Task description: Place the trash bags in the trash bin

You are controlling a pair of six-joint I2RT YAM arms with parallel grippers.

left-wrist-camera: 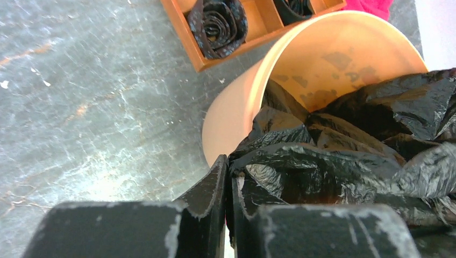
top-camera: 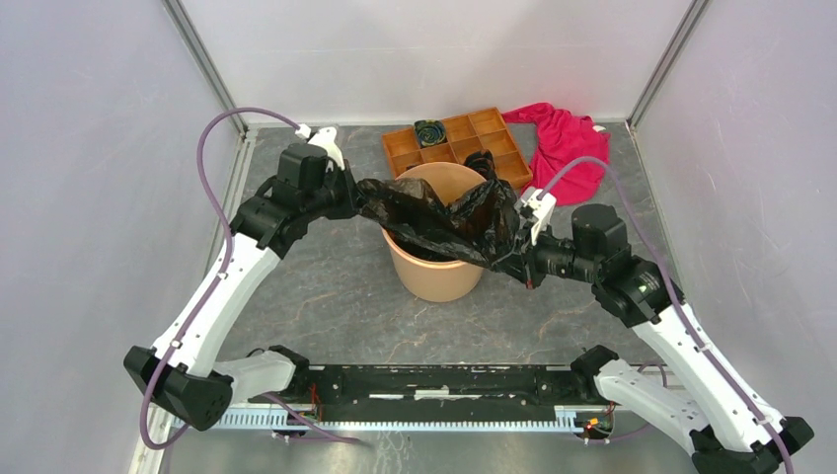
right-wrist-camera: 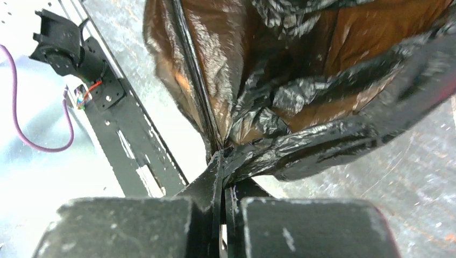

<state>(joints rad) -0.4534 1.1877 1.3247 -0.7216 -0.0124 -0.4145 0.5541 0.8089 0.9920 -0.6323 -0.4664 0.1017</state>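
The left pincer [left-wrist-camera: 229,199] and right pincer [right-wrist-camera: 223,177] each pinched an edge of the crinkled glossy black plastic trash bag [top-camera: 444,212], holding it spread over the round light-orange plastic bin [top-camera: 434,278] mid-worktop [top-camera: 326,286], apparently to line it.

trash bags [top-camera: 444,217] hide trash bin [top-camera: 434,278] interior (right rim too)
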